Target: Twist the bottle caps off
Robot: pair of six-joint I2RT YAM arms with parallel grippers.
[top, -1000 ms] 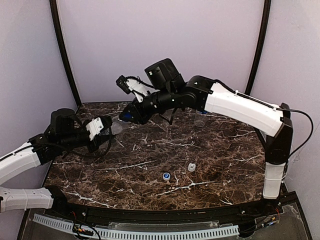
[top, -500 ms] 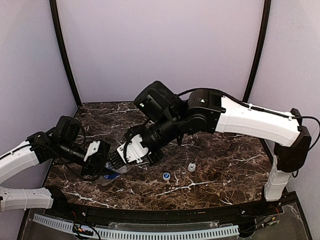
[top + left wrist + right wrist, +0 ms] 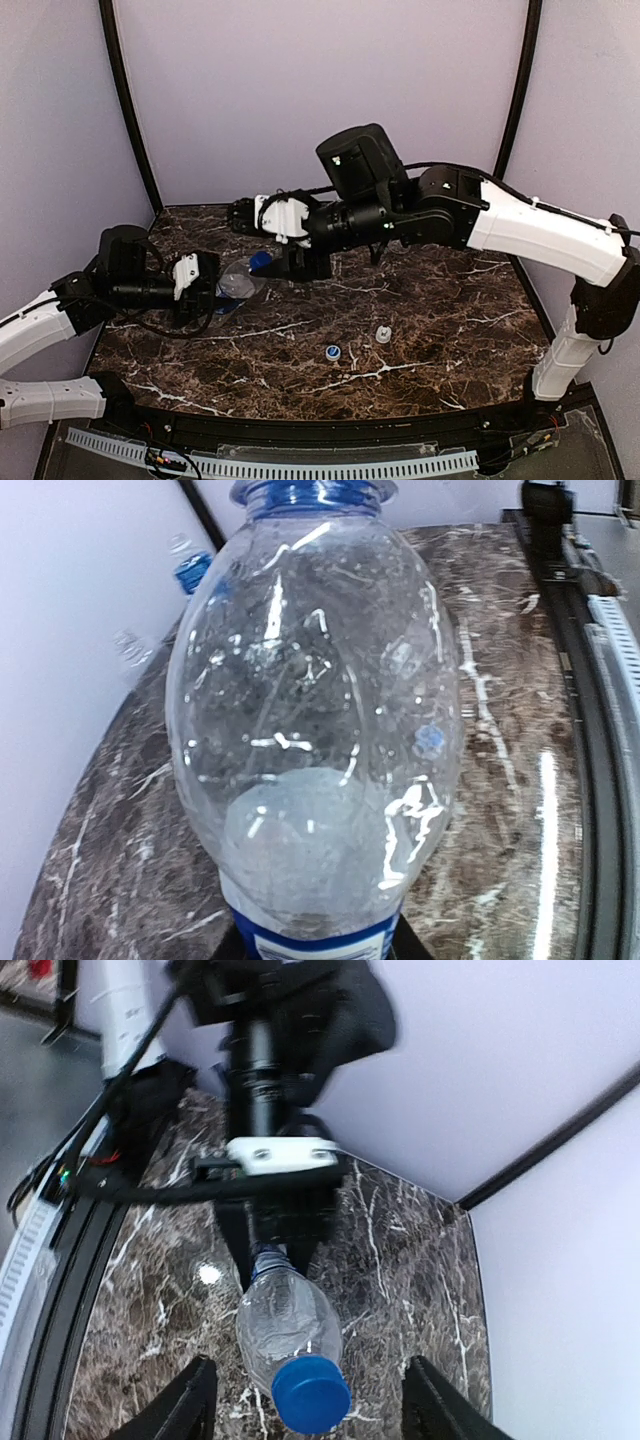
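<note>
1. Both arms were well above the table; left gripper (image 3: pixel 207 285) clamped the bottle (image 3: pixel 238 281) by its base.
2. Right gripper (image 3: pixel 287 265) gaped wide, facing the dark blue cap (image 3: pixel 311 1395), which was not yet gripped.

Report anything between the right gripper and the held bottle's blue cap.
Nothing visible: the round dark blue plastic cap on the clear plastic bottle, held by the left gripper, sits free between the right gripper's open fingers.
</note>
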